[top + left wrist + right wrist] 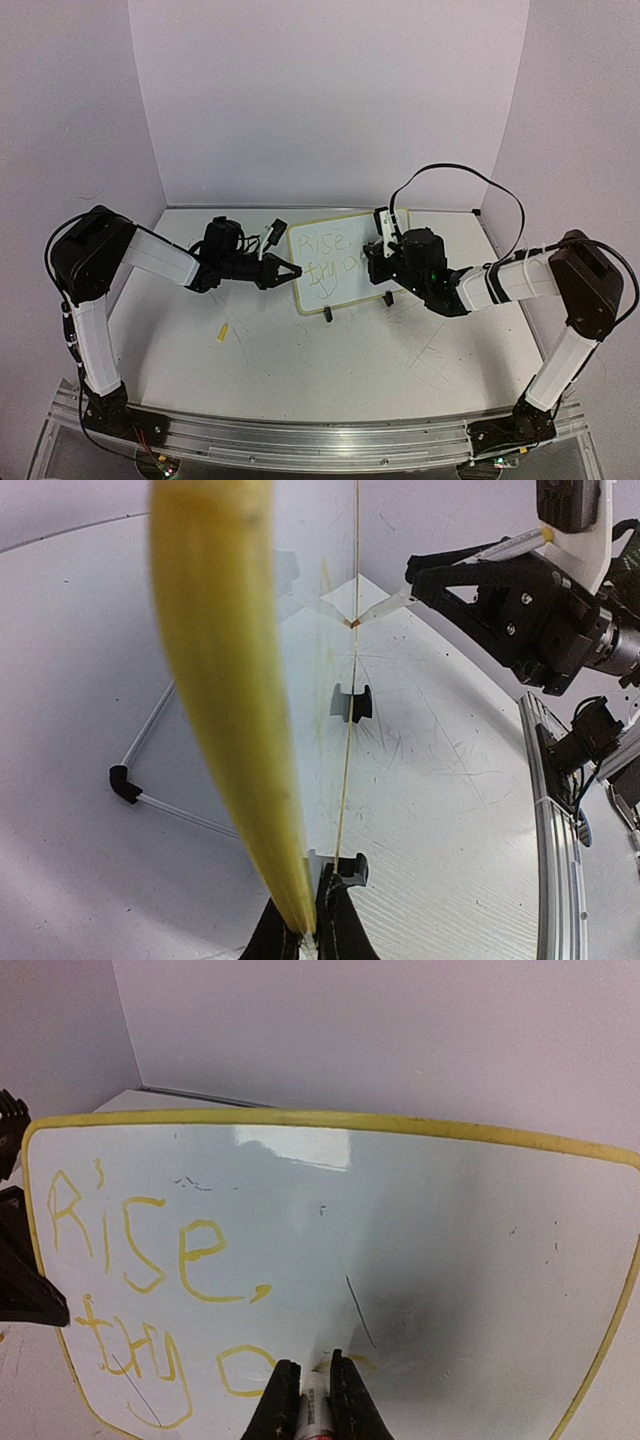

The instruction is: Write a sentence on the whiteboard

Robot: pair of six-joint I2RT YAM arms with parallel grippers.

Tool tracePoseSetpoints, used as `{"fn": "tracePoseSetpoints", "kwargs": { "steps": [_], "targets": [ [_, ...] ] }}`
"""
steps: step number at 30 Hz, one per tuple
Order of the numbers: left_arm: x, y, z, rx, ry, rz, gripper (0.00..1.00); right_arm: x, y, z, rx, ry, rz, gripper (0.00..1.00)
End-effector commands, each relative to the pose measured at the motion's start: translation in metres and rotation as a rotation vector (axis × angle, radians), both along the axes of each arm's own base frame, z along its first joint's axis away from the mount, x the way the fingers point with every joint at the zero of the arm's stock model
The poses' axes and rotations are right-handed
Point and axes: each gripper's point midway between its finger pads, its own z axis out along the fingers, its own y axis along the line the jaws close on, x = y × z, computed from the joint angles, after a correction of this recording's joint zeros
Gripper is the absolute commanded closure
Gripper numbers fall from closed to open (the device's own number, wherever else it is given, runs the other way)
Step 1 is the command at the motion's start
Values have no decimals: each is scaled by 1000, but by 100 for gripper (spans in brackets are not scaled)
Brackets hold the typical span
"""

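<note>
The whiteboard (345, 288) stands upright on two black clip feet (352, 702) in the middle of the table, with yellow writing "Rise, try o" (150, 1250) on its face. My left gripper (292, 270) is shut on the board's left edge, and the yellow rim (220, 680) runs up from between its fingers (340, 930). My right gripper (310, 1385) is shut on a marker (312, 1418). The marker's tip (385, 605) touches the board's lower middle, just right of the "o".
A small yellow piece (222, 332) lies on the table in front of the left arm. A black elbow with thin white rods (122, 783) lies behind the board. Pale walls close in the back and sides. A metal rail (320, 435) runs along the near edge.
</note>
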Motion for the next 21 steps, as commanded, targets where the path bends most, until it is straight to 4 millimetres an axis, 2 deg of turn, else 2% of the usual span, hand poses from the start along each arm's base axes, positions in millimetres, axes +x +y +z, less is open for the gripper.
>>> {"fn": "tracePoseSetpoints", "kwargs": {
  "steps": [1, 8, 21],
  "targets": [
    [22, 20, -34, 140, -21, 116, 100, -5, -7, -21, -30, 48, -19, 100],
    [22, 20, -33, 139, -20, 115, 100, -3, -15, -21, -48, 37, -56, 100],
    [22, 20, -33, 141, -22, 118, 100, 13, -27, 7, -53, -53, -157, 100]
  ]
}}
